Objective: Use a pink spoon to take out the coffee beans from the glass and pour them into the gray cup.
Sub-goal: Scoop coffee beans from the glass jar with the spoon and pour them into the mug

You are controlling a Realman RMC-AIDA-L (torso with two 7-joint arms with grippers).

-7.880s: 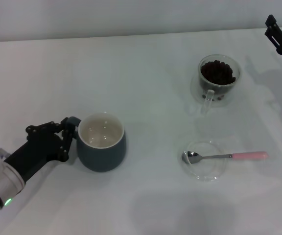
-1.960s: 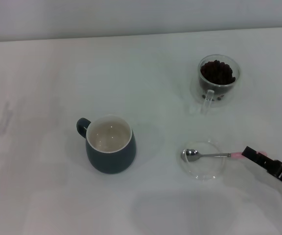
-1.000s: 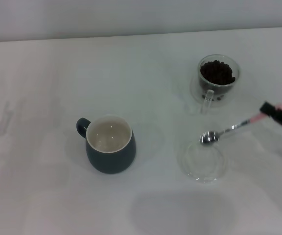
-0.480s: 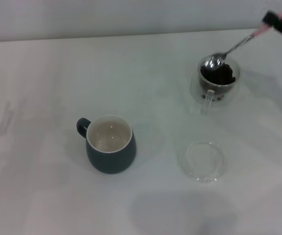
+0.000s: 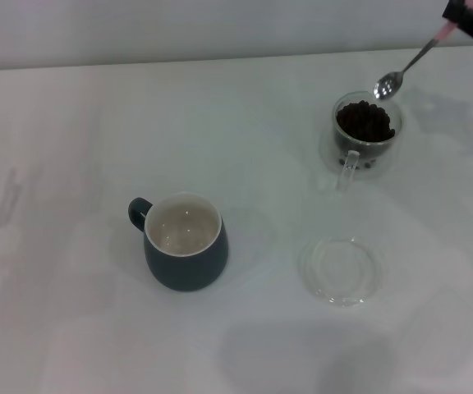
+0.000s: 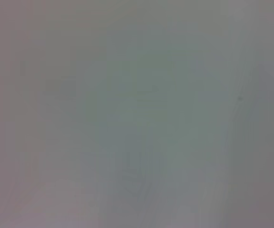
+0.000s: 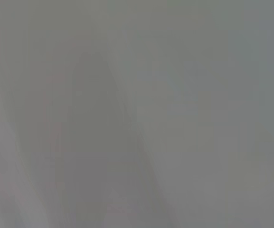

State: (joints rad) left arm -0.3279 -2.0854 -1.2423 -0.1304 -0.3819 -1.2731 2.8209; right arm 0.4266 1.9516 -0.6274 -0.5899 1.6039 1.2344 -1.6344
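1. Just below the right gripper (image 5: 471,18), the pink spoon (image 5: 409,67) hangs clamped by its handle, bowl tilted down over the far rim of the glass (image 5: 366,135).
2. Spoon is picked up; the bowl looks empty, so no scoop yet.
3. The coffee beans (image 5: 365,121) sit heaped in the glass, beneath the fingers.
4. The gray cup (image 5: 183,240), well away from them, shows only a bare cream inside: pouring remains.
5. Left gripper is out of sight.

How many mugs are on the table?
2. The gray cup stands near the front, left of the middle; the glass of coffee beans stands far right. Nothing seems hidden.
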